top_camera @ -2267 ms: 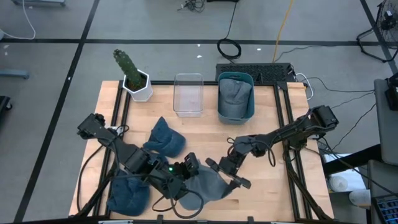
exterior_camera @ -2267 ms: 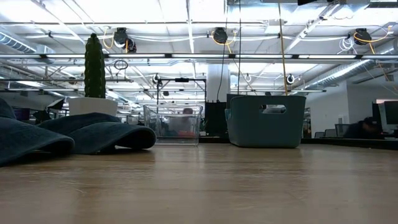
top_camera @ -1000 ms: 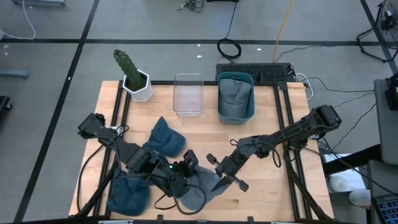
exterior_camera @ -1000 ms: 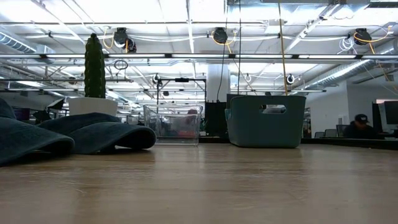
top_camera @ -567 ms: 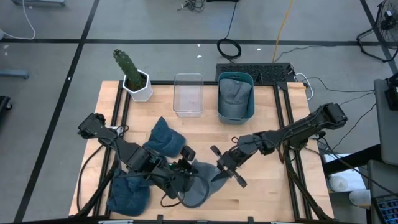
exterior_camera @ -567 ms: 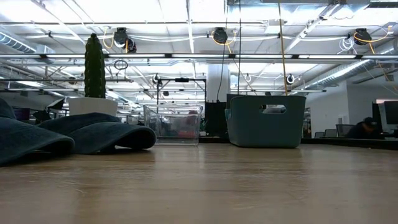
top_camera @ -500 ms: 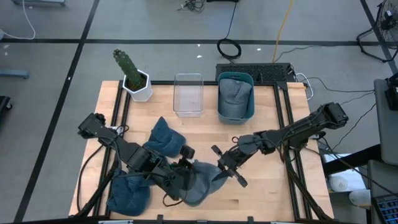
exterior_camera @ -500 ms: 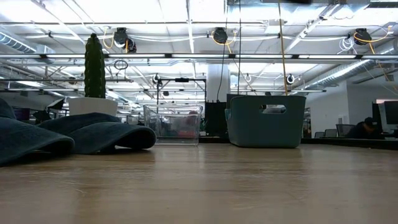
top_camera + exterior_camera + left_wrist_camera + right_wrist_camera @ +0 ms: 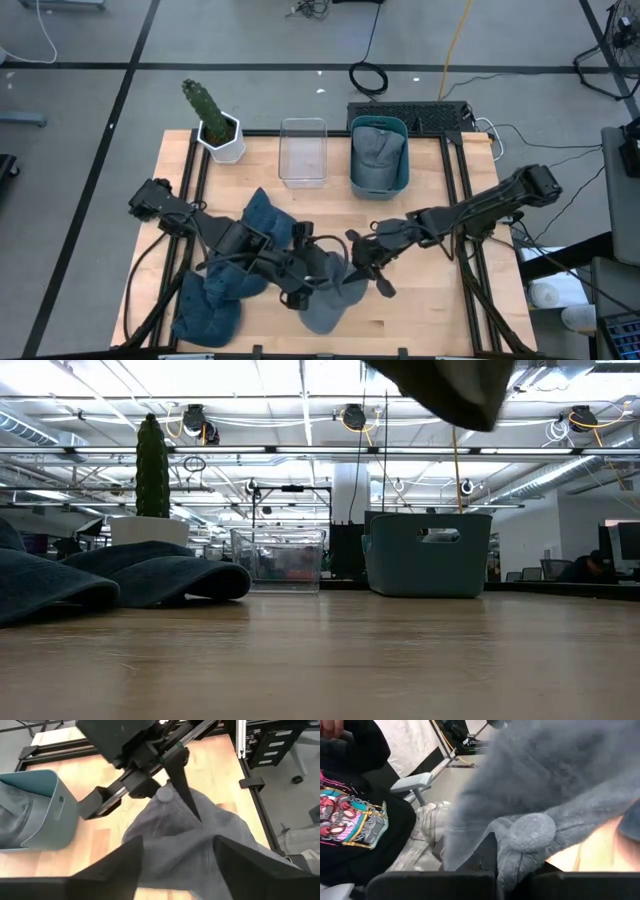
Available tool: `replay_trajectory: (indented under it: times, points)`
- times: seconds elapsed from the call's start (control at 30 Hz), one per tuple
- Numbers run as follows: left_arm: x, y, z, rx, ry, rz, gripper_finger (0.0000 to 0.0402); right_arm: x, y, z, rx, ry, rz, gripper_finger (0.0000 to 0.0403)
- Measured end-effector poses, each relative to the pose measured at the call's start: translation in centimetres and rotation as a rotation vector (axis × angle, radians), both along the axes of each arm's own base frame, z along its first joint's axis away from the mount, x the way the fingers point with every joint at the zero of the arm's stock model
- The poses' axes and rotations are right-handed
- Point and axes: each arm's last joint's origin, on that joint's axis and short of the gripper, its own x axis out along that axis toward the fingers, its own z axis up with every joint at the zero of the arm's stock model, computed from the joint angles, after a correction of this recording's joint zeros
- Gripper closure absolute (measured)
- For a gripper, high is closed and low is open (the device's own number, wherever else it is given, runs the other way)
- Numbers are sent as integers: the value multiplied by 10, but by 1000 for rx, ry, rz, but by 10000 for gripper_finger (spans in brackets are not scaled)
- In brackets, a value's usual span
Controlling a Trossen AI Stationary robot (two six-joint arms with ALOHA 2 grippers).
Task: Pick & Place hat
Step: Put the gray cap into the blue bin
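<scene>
Grey cap (image 9: 328, 290) at the bench (image 9: 430, 290) front middle, now lifted off the wood; pinched at its crown in the closed right end effector (image 9: 360, 262). Left end effector (image 9: 303, 268), clamped a second ago, spread open beside it: handover done, teal bin (image 9: 379, 155) next.

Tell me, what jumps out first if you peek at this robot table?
The two dark arms meet over a grey hat near the table's front edge; the right gripper pinches it shut while the left gripper is beside it. At the back stands a tall green cactus, left of a teal bin.
</scene>
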Motion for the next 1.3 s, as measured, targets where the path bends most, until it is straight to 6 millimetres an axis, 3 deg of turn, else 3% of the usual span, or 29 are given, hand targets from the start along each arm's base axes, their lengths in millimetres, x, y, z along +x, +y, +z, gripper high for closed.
replay_trajectory:
  times: [0.37, 0.63, 0.8, 0.93, 1.17, 1.3]
  points:
    - [6, -3, 9, -152, -105, 73, 51, -35, -14, 21, -41, 105, -123, 403]
    - [-3, -2, 25, -192, -140, 1, 28, -67, -46, 25, -77, 318, -356, 403]
    - [-21, 5, 41, -274, -111, -86, 31, -77, -66, 37, -66, 367, -441, 403]
    - [-42, 13, 63, -248, -161, -162, 36, -82, -81, 73, -151, 328, -538, 403]
    - [-76, 32, 94, -216, -250, -195, 27, -87, -106, 157, -330, 153, -711, 403]
    - [-89, 40, 105, -201, -285, -205, 27, -88, -131, 184, -503, 113, -903, 403]
